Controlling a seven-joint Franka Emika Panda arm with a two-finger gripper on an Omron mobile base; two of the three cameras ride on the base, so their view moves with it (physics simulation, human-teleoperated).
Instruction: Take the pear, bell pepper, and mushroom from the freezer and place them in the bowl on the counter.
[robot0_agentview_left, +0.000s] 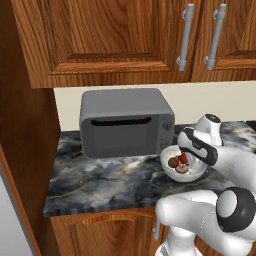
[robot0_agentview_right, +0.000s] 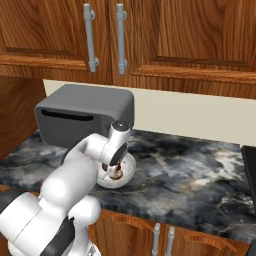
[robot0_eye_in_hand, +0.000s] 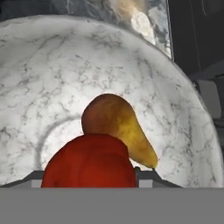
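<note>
A glossy red bell pepper (robot0_eye_in_hand: 89, 162) sits at the bottom centre of the hand view, between the gripper (robot0_eye_in_hand: 89, 177)'s two open jaws, whose grey tips show at either side of it. Just behind it, touching, a brown-and-yellow pear (robot0_eye_in_hand: 120, 127) lies on the floor of the white-grey marbled bowl (robot0_eye_in_hand: 52, 78), stem end pointing lower right.

In the left base view the bowl (robot0_agentview_left: 192, 175) stands right of centre on the dark marbled counter (robot0_agentview_left: 110, 180), with the red pepper (robot0_agentview_left: 183, 158) and brownish pear (robot0_agentview_left: 175, 163) inside it and the gripper (robot0_agentview_left: 186, 156) reaching down into it. A grey microwave (robot0_agentview_left: 125, 122) stands just behind and left of the bowl, under wooden wall cabinets (robot0_agentview_left: 100, 40) with metal bar handles (robot0_agentview_left: 186, 37). No lettering can be read on the microwave.

In the right base view the white arm (robot0_agentview_right: 85, 160) hides part of the bowl (robot0_agentview_right: 127, 172).
</note>
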